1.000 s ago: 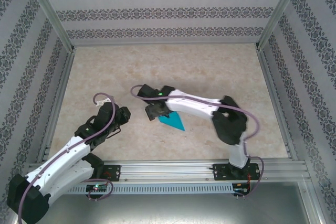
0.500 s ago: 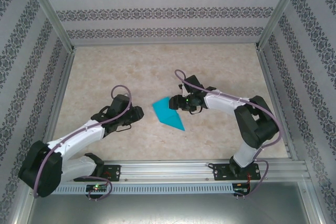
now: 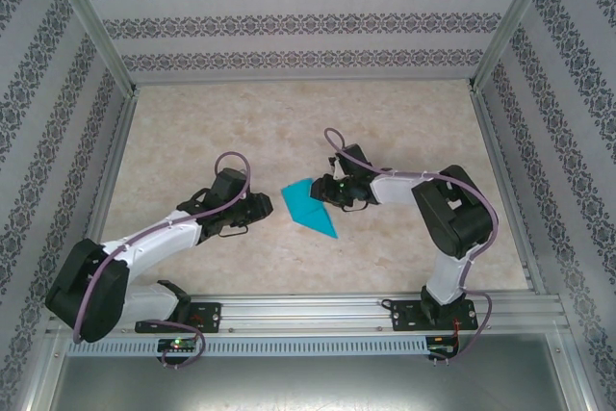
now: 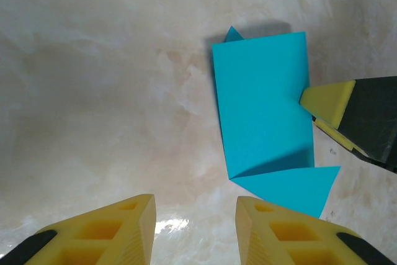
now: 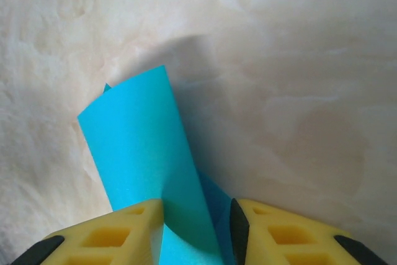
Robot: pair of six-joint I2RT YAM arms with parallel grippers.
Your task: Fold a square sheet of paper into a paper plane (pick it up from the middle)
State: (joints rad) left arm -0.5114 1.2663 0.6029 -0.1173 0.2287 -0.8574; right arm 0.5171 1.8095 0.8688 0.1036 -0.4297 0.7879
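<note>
Teal sheet of paper [image 3: 308,207], partly folded with one pointed end, lying mid-table [image 3: 192,132]. Left gripper [image 3: 258,211], jaws apart and empty, sits just left of it. Right gripper [image 3: 325,190] straddles the sheet's raised right edge; one fingertip [image 4: 324,100] touches the paper. Whether those jaws pinch it cannot be told.
</note>
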